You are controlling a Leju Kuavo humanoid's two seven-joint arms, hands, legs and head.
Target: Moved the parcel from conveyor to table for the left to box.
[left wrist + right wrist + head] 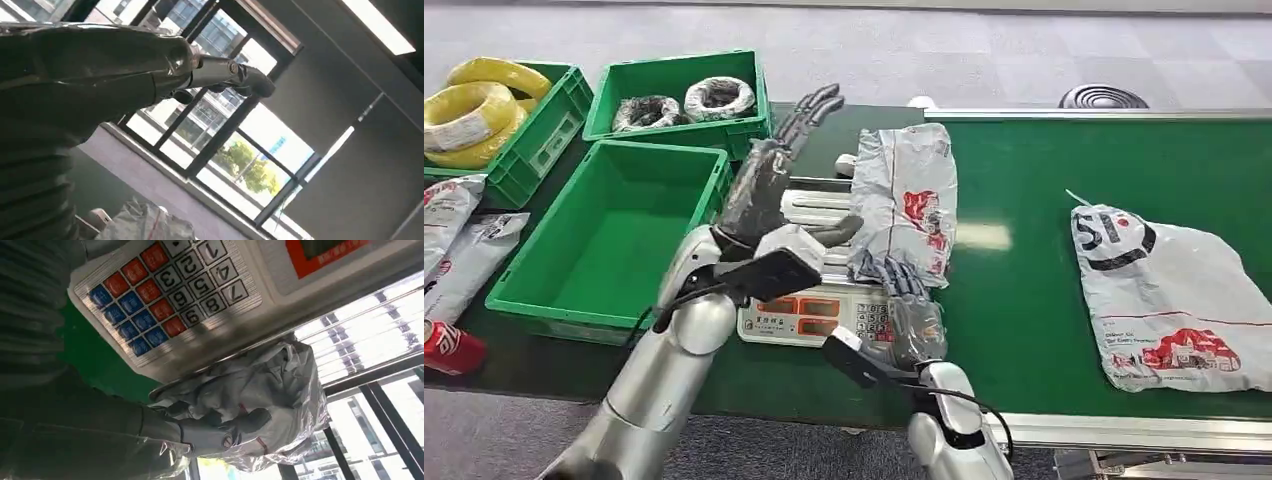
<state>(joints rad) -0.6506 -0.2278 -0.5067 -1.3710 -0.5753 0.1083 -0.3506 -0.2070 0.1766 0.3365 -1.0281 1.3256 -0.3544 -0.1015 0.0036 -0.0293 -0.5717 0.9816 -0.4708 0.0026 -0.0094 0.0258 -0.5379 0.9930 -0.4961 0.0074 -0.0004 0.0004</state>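
Observation:
A grey plastic parcel (909,200) with red print lies across the weighing scale (809,315) and the conveyor's left edge. My right hand (904,300) is letting go of its crumpled near end; in the right wrist view the fingers (200,432) are open at the wrinkled parcel (260,390) beside the scale's keypad (170,285). My left hand (769,180) is raised over the scale's left side, open with fingers stretched out and holding nothing. It reaches out with straight fingers in the left wrist view (150,65), the parcel (145,222) below it. The empty green box (614,240) stands left of the scale.
A second grey parcel (1169,295) lies on the green conveyor belt (1044,180) at the right. Behind the empty box are a green bin of black wire coils (684,95) and one of yellow coils (484,110). More parcels (454,240) and a red can (449,345) lie at the far left.

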